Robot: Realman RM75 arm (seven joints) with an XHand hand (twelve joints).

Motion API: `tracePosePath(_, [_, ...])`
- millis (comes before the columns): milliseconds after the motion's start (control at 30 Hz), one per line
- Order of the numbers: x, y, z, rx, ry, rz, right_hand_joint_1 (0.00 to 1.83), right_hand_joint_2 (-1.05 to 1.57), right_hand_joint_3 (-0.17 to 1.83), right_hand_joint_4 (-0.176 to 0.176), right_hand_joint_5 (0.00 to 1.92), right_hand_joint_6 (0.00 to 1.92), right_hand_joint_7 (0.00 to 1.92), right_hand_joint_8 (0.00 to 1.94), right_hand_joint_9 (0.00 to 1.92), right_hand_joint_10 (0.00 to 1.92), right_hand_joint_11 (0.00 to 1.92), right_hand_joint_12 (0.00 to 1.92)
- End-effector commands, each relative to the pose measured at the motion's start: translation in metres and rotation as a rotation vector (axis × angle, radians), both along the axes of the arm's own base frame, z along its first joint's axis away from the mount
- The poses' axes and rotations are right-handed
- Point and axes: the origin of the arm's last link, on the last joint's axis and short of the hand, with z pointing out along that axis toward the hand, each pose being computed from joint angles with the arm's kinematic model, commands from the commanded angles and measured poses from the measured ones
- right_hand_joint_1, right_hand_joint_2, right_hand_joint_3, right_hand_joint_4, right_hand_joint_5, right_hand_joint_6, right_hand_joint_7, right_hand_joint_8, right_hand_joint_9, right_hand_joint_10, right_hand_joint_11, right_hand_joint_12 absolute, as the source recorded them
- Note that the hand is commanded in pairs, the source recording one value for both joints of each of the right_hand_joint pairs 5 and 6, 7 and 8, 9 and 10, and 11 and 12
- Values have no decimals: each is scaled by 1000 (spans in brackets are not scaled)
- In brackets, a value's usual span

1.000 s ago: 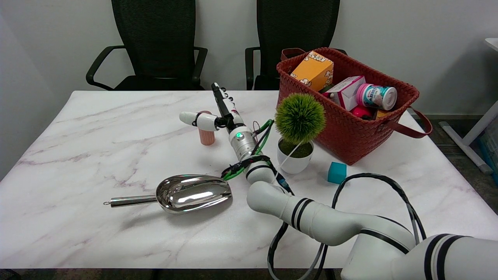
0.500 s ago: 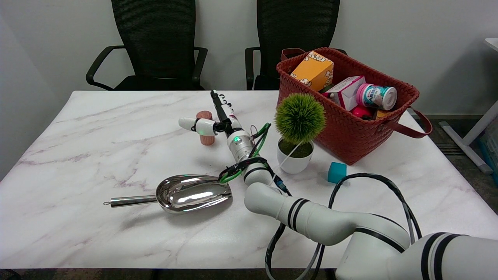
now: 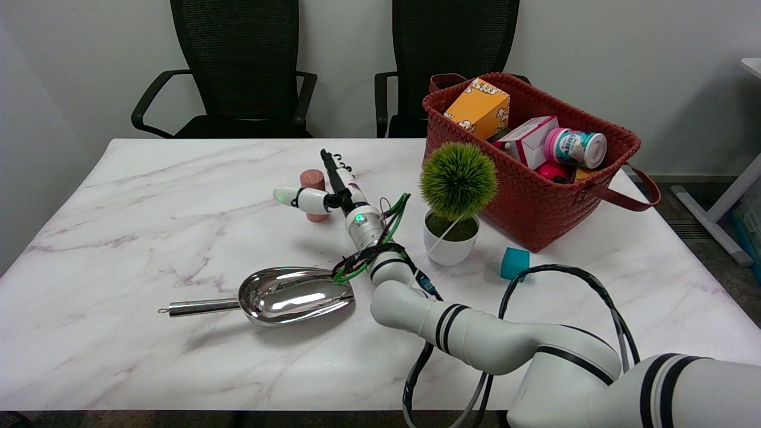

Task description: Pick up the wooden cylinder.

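The wooden cylinder [image 3: 312, 179], short and pinkish-brown, stands upright on the marble table [image 3: 178, 196] left of centre. My right hand [image 3: 330, 189] is right beside it, reaching in from the lower right. Its white thumb [image 3: 297, 197] lies across the cylinder's near side, hiding the middle of it. The black fingers [image 3: 329, 164] stretch up past its right side, spread away from the thumb. The hand's fingers are apart and I see no closed grip on the cylinder.
A steel scoop [image 3: 285, 295] lies near the forearm's left. A white pot with a green ball plant [image 3: 458, 181] stands just right of the wrist, a teal cube [image 3: 514, 263] beyond it. A red woven basket [image 3: 535, 226] of packages fills the back right. Two black chairs stand behind.
My right hand has sunk and drawn slightly back and left. The thumb slid from the cylinder's top to its middle, uncovering the top. The cylinder has not moved.
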Motion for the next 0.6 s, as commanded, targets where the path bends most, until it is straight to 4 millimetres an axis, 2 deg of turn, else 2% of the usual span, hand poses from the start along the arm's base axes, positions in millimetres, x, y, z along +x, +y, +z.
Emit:
tracePosePath(33, [-14, 3, 2, -8, -41, -47, 1012, 816, -175, 0, 0, 0, 0, 0, 0, 0, 36, 36])
tracePosePath(267, [-16, 3, 3, -12, -44, -52, 999, 851, -175, 0, 0, 0, 0, 0, 3, 3, 48, 48])
tracePosePath(600, [-21, 4, 7, -24, -44, -65, 983, 904, -175, 0, 0, 0, 12, 12, 130, 130, 101, 101])
